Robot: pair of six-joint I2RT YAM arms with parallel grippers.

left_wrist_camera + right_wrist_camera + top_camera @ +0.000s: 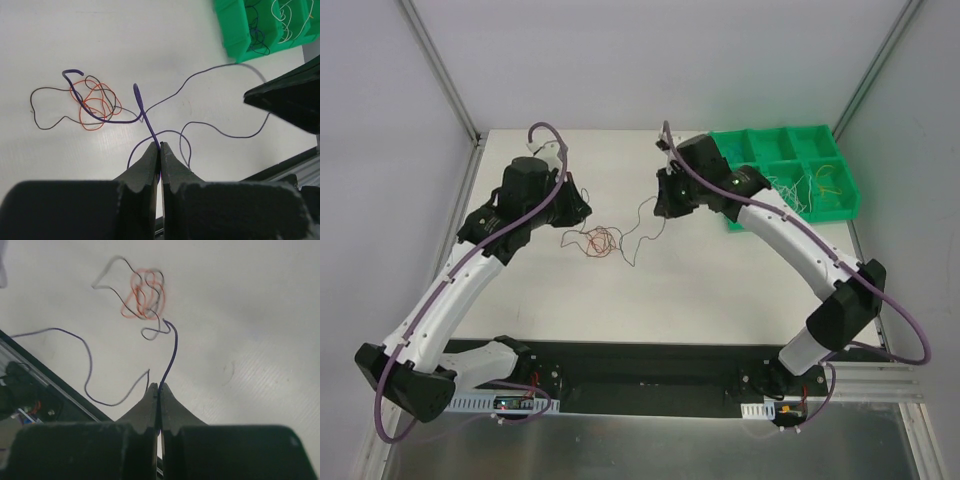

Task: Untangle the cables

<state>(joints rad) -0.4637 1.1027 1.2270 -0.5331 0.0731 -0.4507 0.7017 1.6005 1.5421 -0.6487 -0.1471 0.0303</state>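
Left gripper [160, 145] and right gripper [159, 386] each clamp the blue cable [150, 127]; the green bin [760, 130] holds loose cables [812, 186] in its near compartments.

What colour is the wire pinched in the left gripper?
Dark blue-purple. The wire, held by the left gripper, shows best in the left wrist view.

Both arms reach in over the white counter [720, 300], with the left end effector [582, 208] and right end effector [660, 208] either side of the tangled cables [602, 241]. Far right sits a green bin [760, 133], thin wires inside.
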